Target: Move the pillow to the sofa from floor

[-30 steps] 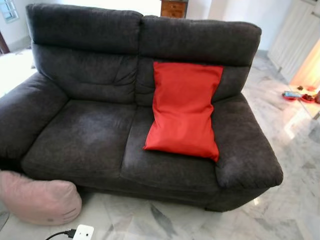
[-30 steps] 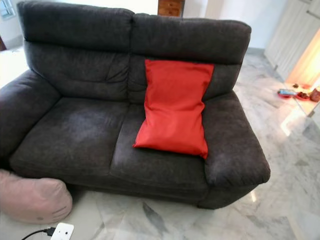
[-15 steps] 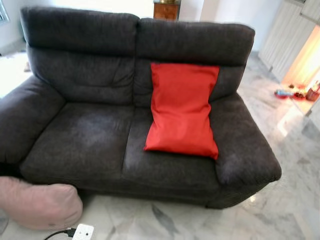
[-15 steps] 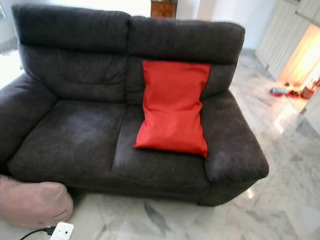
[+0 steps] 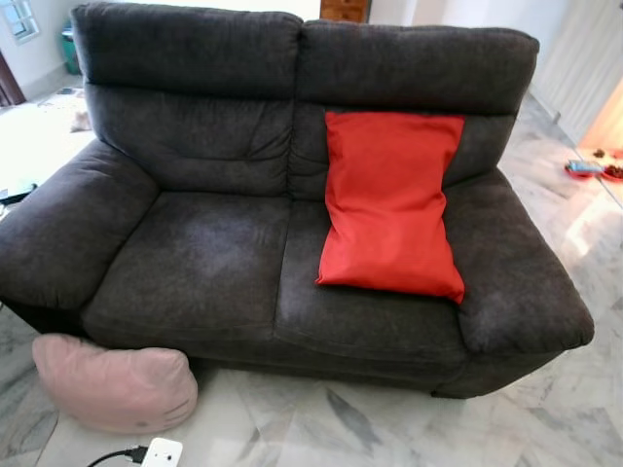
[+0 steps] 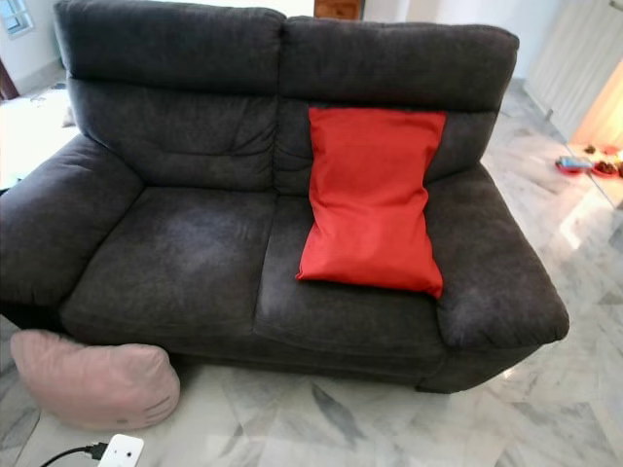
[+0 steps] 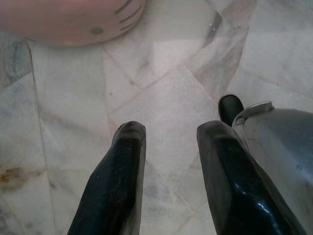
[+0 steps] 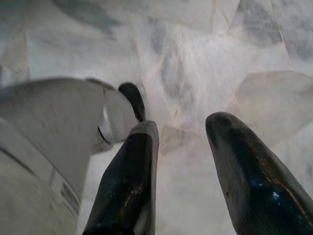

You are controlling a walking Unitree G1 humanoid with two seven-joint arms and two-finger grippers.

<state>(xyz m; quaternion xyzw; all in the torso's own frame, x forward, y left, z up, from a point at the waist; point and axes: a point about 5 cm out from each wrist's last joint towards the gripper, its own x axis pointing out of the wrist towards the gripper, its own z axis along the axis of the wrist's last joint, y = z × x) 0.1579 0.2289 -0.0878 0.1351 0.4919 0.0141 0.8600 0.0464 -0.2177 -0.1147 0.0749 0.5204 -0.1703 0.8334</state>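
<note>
A pale pink pillow (image 5: 115, 384) lies on the marble floor against the front left corner of the dark grey sofa (image 5: 195, 263). A red pillow (image 5: 392, 203) leans upright against the sofa's right backrest, resting on the right seat. My left gripper (image 7: 166, 132) hangs open over the floor, and the pink pillow (image 7: 73, 19) shows at the far edge of its view. My right gripper (image 8: 181, 127) is also open above bare marble, holding nothing.
A white power adapter (image 5: 162, 453) with a black cable is fixed to my body, above the floor. Small red items (image 5: 584, 169) sit on the floor at the far right. Marble floor (image 5: 389, 428) stretches in front of the sofa.
The camera has swung left, so the sofa and pillows sit further right in the picture and more of the pink pillow shows. Nothing on the sofa or floor has moved.
</note>
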